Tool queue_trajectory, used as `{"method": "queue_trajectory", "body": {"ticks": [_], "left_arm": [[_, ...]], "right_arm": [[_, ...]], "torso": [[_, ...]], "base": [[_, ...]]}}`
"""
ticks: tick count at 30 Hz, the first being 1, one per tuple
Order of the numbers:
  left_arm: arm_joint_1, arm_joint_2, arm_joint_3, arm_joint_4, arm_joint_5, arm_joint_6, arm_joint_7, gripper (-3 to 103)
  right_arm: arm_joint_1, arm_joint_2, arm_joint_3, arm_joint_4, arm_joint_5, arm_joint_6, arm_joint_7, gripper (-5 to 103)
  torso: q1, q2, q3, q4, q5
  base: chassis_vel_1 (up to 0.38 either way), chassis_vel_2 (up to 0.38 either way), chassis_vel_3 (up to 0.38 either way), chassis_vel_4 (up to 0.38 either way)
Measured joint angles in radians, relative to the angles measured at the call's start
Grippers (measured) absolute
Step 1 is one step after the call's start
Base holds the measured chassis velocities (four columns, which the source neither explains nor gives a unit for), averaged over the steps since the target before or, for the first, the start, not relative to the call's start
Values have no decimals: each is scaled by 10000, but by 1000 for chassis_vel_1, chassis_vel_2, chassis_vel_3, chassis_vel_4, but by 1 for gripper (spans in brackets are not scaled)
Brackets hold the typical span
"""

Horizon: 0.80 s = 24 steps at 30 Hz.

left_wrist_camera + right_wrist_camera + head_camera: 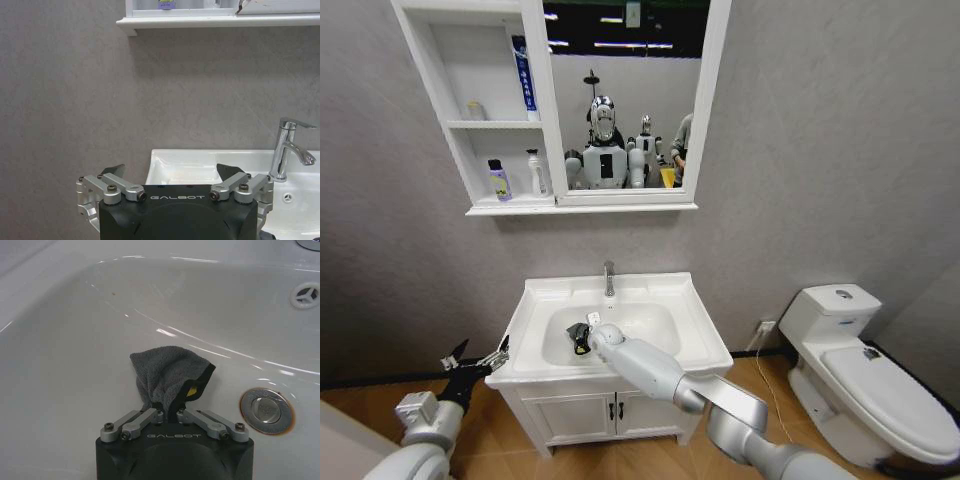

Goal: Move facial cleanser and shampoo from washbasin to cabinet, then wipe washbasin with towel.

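Right gripper (168,412) down inside the bowl of the washbasin (705,330), fingers pinched tight on a bunched corner of the towel (167,372). Grey cloth fanned out ahead of the fingertips, black edging and a small yellow tag on one side, pressed against the white slope of the bowl. Chrome drain (265,409) just beside the towel, apart from it; overflow opening (304,294) higher up the bowl wall. From the head camera, towel (579,338) a dark lump in the half of the bowl away from the toilet (875,380), right arm reaching in over the washbasin's front rim.

Left gripper (476,361) parked beside the washbasin, on the side away from the toilet, level with the rim, apart from it. Fingers spread wide, holding nothing. Dark fingertips (227,173) pointed toward the grey wall, faucet (289,148) off to one side.

Faucet (609,277) upright at the back of the washbasin. Cabinet (470,125) on the wall above the washbasin: a blue-and-white tube (524,78) standing on the upper shelf, a small purple bottle (499,181) and a white pump bottle (535,172) side by side on the lower one, mirror panel (625,95) next to the shelves.
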Motion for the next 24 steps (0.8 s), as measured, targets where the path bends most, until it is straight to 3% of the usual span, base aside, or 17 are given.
{"method": "queue_trajectory", "body": {"ticks": [5, 7, 9, 14, 15, 18, 19, 21, 22, 24], "left_arm": [[1, 0, 0, 0, 0, 0, -1, 100], [0, 0, -1, 0, 0, 0, -2, 100], [0, 0, 0, 0, 0, 0, -1, 100], [0, 0, 0, 0, 0, 0, -1, 100], [0, 0, 0, 0, 0, 0, -1, 100], [1, 0, -1, 0, 0, 0, -2, 100], [1, 0, -1, 0, 0, 0, -2, 100], [1, 0, -1, 0, 0, 0, -1, 100], [1, 0, -1, 0, 0, 0, -1, 100], [1, 0, 0, 0, 0, 0, -1, 100]], "right_arm": [[-253, -672, 101, 535, -119, -76, 588, 6], [-340, -1536, 214, 1080, -61, -199, 999, 6], [-346, -1835, 254, 1268, 21, -248, 1076, 6], [-289, -3193, 309, 2312, 607, -385, 1638, 6], [-289, -3193, 309, 2312, 607, -385, 1638, 6], [-238, -4293, 315, 3393, 890, -445, 2065, 6], [-238, -4293, 315, 3393, 890, -445, 2065, 6], [-252, -5218, 639, 4416, 930, -483, 2307, 6], [-252, -5218, 639, 4416, 930, -483, 2307, 6], [-270, -5795, 1007, 4932, 262, -298, 2344, 6]], "torso": [[-1, 1, -1, 7, 3], [-1, 1, 0, -4, 1], [0, 0, 0, -5, 2], [0, 0, 1, 1, 4], [0, 0, 1, 1, 4], [0, 0, 1, 5, 6], [0, 0, 1, 5, 6], [0, 1, -1, -1, 4], [0, 1, -1, -1, 4], [0, 0, 0, -1, 3]], "base": [[0, 0, 0, 0], [0, 0, 0, 0], [0, 0, 0, 0], [0, 0, 0, 0], [0, 0, 0, 0], [0, 0, 0, 0], [0, 0, 0, 0], [0, 0, 0, 0], [0, 0, 0, 0], [0, 0, 0, 0]]}}
